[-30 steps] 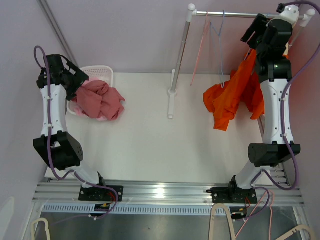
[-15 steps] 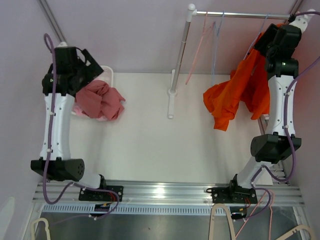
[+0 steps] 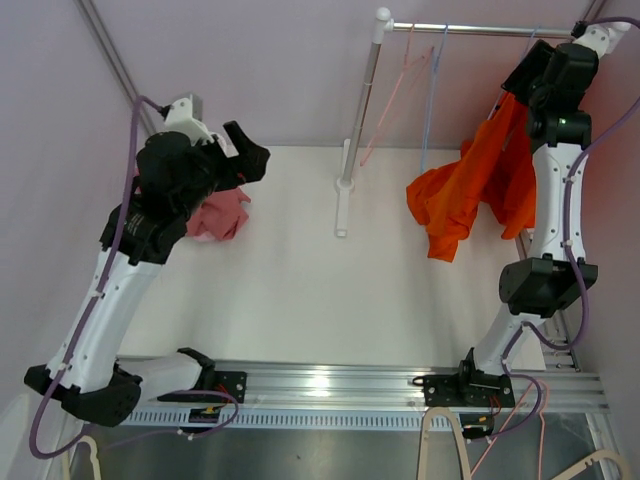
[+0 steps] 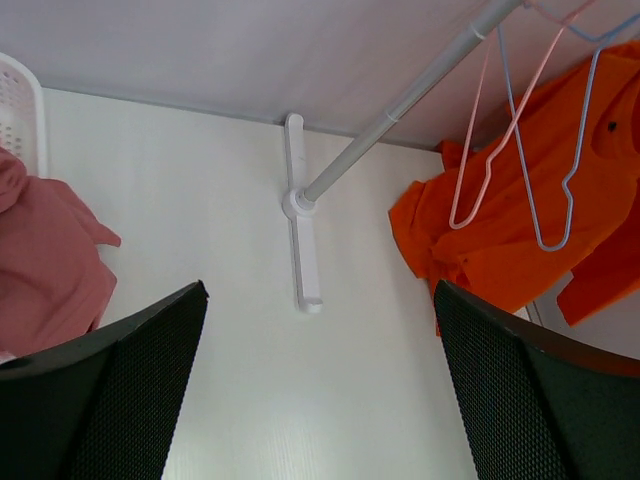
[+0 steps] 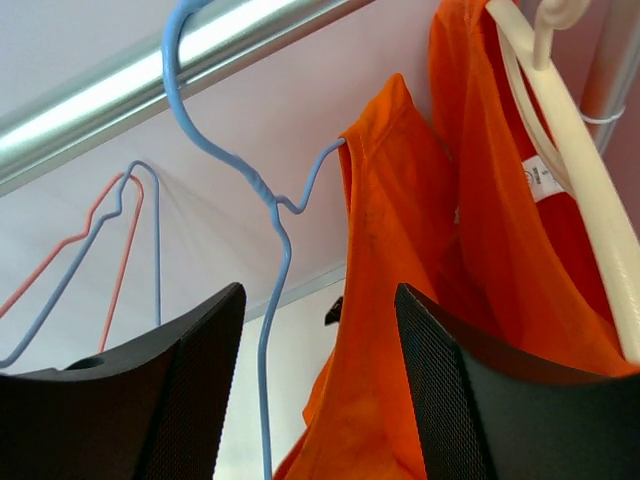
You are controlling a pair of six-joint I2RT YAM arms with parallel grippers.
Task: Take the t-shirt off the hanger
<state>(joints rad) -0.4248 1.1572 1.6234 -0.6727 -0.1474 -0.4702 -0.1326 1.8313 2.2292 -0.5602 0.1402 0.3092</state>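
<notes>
The orange t-shirt (image 3: 465,190) hangs from the right end of the rack's rod (image 3: 480,29). In the right wrist view the t-shirt (image 5: 400,320) hangs on a blue wire hanger, with a cream hanger beside it on the rod (image 5: 150,70). My right gripper (image 3: 525,68) is open just below the rod; between its jaws (image 5: 318,330) are the blue wire and the shirt's edge, and they hold nothing. My left gripper (image 3: 248,155) is open and empty, raised above the table's left side (image 4: 320,300).
A pink garment (image 3: 222,213) lies in a white basket (image 4: 20,110) at the back left, mostly hidden by my left arm. The rack's pole (image 3: 362,100) and its foot (image 3: 341,205) stand at the back centre. Two bare hangers, pink (image 3: 385,95) and blue (image 3: 430,95), hang on the rod.
My left arm rose from the basket and swung right over the table. My right gripper moved down and right to the rod's end. The bare hangers swing.
</notes>
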